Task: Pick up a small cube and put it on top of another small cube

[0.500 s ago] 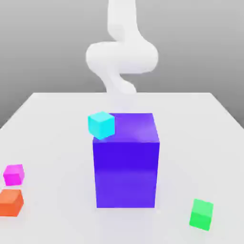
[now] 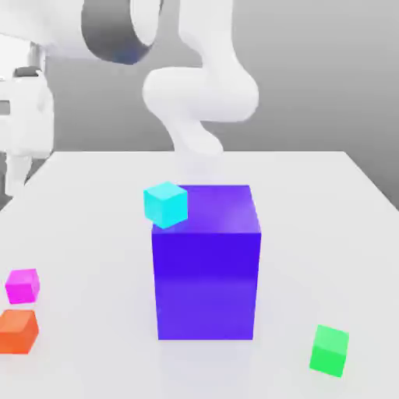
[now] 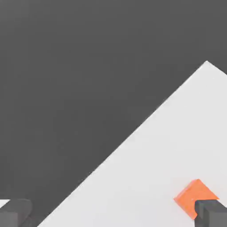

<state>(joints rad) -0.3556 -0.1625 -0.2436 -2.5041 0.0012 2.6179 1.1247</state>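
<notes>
The small magenta cube (image 2: 22, 286) rests on the white table (image 2: 86, 226) near the exterior view's left edge. An orange cube (image 2: 17, 331) sits just in front of it. My gripper (image 2: 11, 181) hangs high above the table's far left side, well above and behind both cubes. In the hand view its dark fingertips (image 3: 213, 213) stand wide apart, so the gripper (image 3: 114, 215) is open with nothing between them. The orange cube (image 3: 193, 197) shows beside one fingertip.
A big blue-violet block (image 2: 206, 265) stands mid-table with a cyan cube (image 2: 165, 204) at its upper left corner. A green cube (image 2: 330, 351) lies at the front right. The hand view shows the table's edge (image 3: 133, 133) with dark floor beyond.
The arm has swung over, bringing its hand and wrist into the exterior view's upper left. The cubes and the block have not moved.
</notes>
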